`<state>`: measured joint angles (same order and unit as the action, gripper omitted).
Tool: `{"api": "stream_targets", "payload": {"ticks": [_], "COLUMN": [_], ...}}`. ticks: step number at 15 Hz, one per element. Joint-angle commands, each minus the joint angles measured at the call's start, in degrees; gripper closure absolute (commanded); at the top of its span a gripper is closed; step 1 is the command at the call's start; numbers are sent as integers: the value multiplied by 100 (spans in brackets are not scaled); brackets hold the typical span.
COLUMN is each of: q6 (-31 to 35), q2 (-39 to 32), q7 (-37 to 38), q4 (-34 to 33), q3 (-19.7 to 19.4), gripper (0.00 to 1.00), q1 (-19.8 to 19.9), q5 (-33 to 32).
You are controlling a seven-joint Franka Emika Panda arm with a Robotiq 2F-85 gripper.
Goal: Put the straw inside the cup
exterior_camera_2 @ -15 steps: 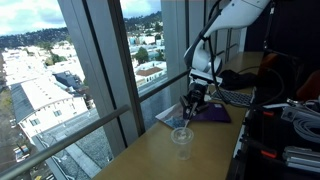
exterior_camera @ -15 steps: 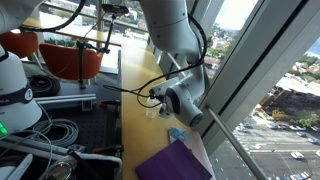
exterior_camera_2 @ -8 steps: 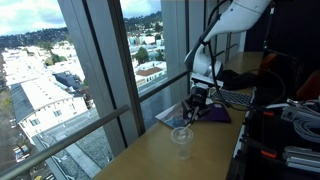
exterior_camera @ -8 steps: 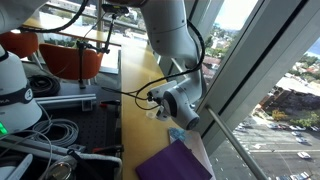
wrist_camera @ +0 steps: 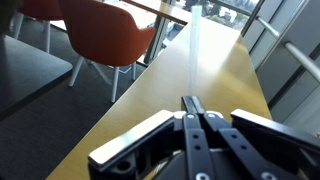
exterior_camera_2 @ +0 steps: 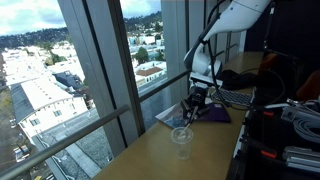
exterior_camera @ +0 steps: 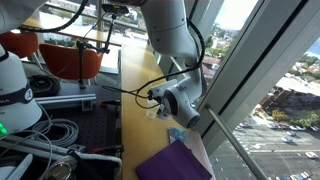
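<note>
Two jaws tight on straw (wrist_camera: 188, 103)

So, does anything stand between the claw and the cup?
Nothing visible does. In an exterior view the claw hangs by the edge of the purple cloth, and the cup stands apart on the counter past it. The wrist view suggests the claw is shut on the straw.

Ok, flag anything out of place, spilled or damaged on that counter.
Nothing stands out. The cup stands upright on the wooden counter, unspilled, with the straw held outside it. The purple cloth lies flat nearby, and the tool hangs close to both, its fingers together in the wrist view.
</note>
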<state>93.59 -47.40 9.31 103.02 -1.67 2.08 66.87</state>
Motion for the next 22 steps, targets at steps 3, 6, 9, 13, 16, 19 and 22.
{"api": "stream_targets", "payload": {"ticks": [3,6,9,13,16,19,22], "q6": [170,221,209,179,127,82,142], "q2": [242,210,127,5,-126,-335,-501], "q7": [366,464,514,538,600,705,792], "q4": [74,38,-50,-171,-348,-616,-783], "q3": [-50,-58,-69,-76,-71,-60,-41], "gripper": [100,100,100,100,100,100,69], "q1": [-127,-112,-58,15,95,183,206], "q5": [70,56,55,81,107,123,151]}}
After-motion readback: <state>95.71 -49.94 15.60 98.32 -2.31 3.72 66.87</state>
